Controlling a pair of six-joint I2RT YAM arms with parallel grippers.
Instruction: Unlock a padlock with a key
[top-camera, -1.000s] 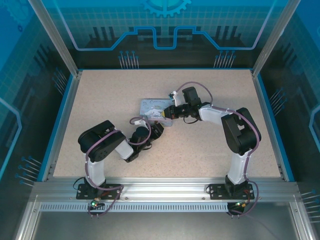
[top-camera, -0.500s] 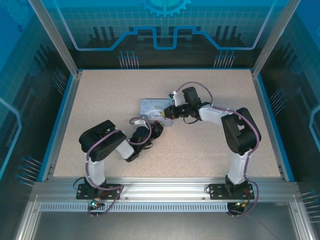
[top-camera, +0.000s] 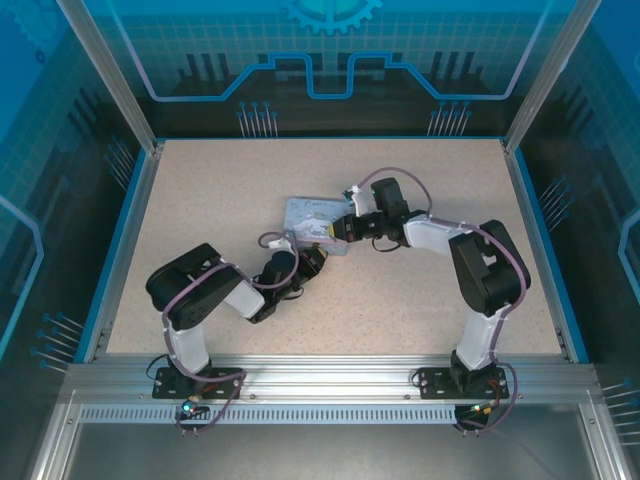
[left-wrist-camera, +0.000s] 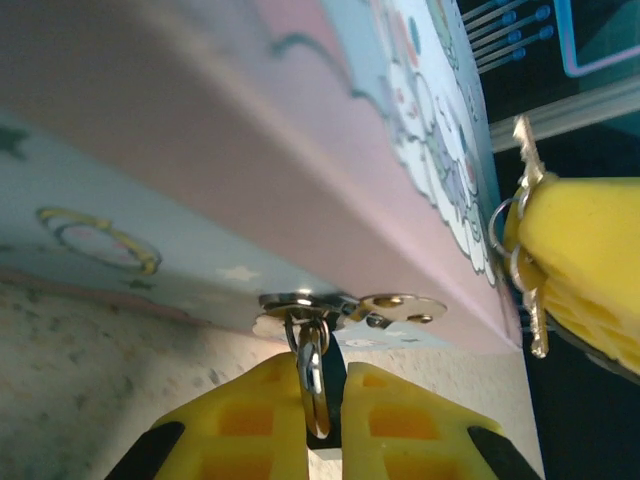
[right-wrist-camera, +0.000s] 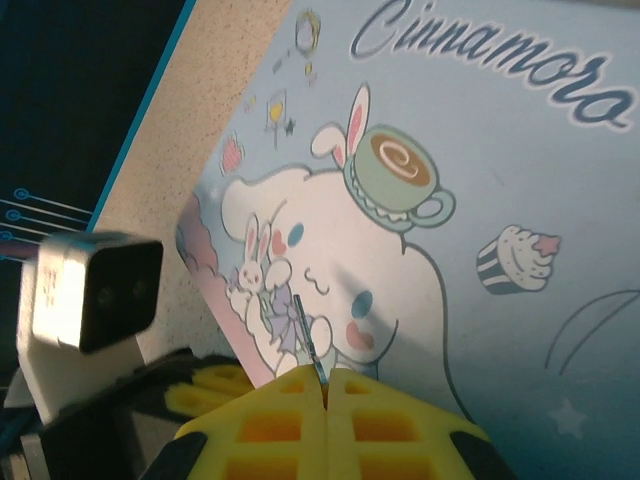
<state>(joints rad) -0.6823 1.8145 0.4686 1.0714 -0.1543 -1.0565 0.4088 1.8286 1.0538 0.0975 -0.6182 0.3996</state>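
The padlock (left-wrist-camera: 311, 372) hangs by its thin metal loop from the clasp (left-wrist-camera: 350, 305) on the front of the blue tin (right-wrist-camera: 480, 150), low down by the table (top-camera: 200, 200). The left tool (left-wrist-camera: 326, 388) is pinched on the lock's body, below that loop. The right tool (right-wrist-camera: 325, 378) is clenched on the key (right-wrist-camera: 306, 336), which sticks out over the tin's lid.

I think both things are tiny, light, hard and smooth, so they could slip or twist. Hold the lock by its body and the key by its flat head. The tin may slide if pushed. There is little room between the tools, the tin's edge and the table
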